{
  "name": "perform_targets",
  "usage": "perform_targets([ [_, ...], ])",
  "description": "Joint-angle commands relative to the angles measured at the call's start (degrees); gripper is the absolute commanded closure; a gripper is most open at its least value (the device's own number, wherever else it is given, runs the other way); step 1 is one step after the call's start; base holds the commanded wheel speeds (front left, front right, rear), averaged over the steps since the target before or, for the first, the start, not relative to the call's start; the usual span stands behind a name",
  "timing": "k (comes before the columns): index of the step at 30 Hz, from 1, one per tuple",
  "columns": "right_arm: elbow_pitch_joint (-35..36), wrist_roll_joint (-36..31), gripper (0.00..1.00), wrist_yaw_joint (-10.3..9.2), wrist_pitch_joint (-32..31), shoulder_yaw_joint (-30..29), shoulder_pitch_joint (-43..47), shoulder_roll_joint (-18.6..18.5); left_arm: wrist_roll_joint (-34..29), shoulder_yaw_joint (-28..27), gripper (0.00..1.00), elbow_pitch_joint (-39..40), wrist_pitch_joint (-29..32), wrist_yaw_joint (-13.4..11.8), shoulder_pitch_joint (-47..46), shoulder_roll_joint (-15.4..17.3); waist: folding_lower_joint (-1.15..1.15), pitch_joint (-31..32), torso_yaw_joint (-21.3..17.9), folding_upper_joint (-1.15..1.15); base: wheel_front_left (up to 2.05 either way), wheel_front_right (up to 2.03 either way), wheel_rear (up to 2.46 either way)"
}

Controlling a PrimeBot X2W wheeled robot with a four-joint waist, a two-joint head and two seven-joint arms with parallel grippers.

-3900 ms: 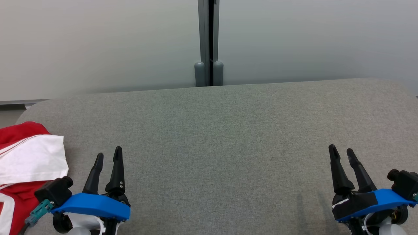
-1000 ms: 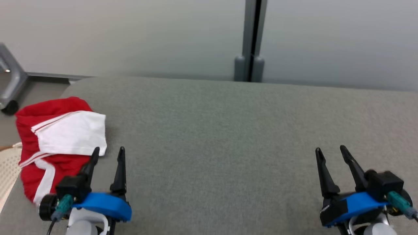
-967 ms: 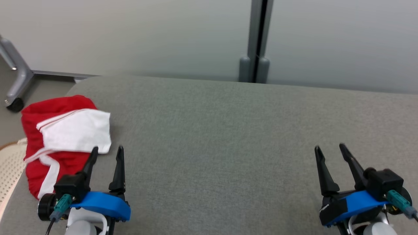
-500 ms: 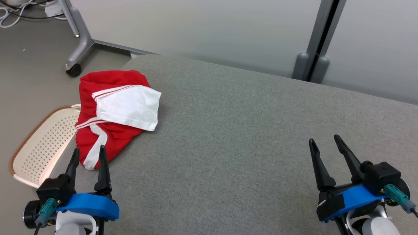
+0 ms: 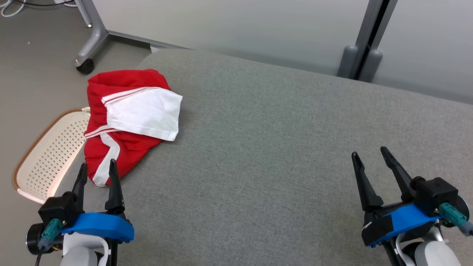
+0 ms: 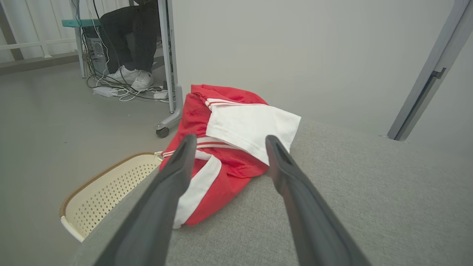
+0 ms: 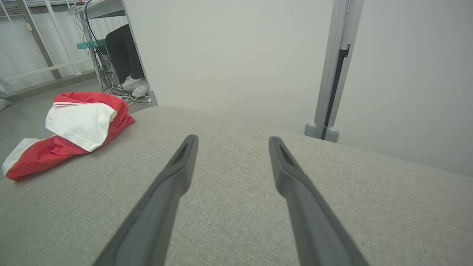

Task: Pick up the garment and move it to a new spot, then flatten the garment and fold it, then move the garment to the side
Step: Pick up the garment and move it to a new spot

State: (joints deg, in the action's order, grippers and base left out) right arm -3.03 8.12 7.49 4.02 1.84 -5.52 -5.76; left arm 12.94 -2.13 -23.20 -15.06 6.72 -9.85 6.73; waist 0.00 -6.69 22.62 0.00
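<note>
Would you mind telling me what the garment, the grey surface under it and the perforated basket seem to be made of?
Garment: soft matte knit, probably cotton or jersey; it creases and bunches. Grey surface: woven upholstery fabric, matte, with a fine speckled weave. Basket: likely moulded cream plastic with punched holes; the brown rim's material is unclear.
</note>
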Motion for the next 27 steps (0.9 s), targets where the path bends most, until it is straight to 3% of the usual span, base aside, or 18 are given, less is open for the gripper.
perform_targets([
  [1,0.7,0.0,0.0,0.0,-0.4,-0.1,-1.1,-0.6,0.6,-0.2,0.0,-1.7,-0.1,0.3,-1.9,-0.1,0.0,-1.0,-0.1,0.0,0.0,0.0,0.0],
  [14,7.0,-1.0,0.0,0.0,-4.6,0.3,-6.7,-4.8,7.1,3.6,0.0,-21.3,4.4,0.9,-24.7,4.4,0.0,-14.9,-3.5,0.0,0.0,0.0,0.0],
  [23,8.9,-0.6,0.0,0.0,-5.6,-0.4,-9.0,-6.5,13.6,6.8,0.01,-34.8,9.3,0.8,-34.2,7.7,0.0,-20.3,-5.5,0.0,0.0,0.0,0.0],
  [25,8.9,-0.6,0.0,0.0,-5.5,-0.5,-9.1,-6.5,15.1,7.7,0.45,-36.3,10.2,0.8,-35.2,7.7,0.0,-20.6,-5.6,0.0,0.0,0.0,0.0],
  [26,8.9,-0.6,0.0,0.0,-5.4,-0.6,-9.1,-6.6,15.6,8.3,0.81,-36.8,10.5,0.8,-35.4,7.6,0.0,-20.6,-5.7,0.0,0.0,0.0,0.0],
  [27,8.9,-0.6,0.0,0.0,-5.3,-0.7,-9.1,-6.6,16.2,8.8,1.0,-37.1,10.2,0.8,-35.6,7.8,0.0,-20.6,-5.7,0.0,0.0,0.0,0.0],
])
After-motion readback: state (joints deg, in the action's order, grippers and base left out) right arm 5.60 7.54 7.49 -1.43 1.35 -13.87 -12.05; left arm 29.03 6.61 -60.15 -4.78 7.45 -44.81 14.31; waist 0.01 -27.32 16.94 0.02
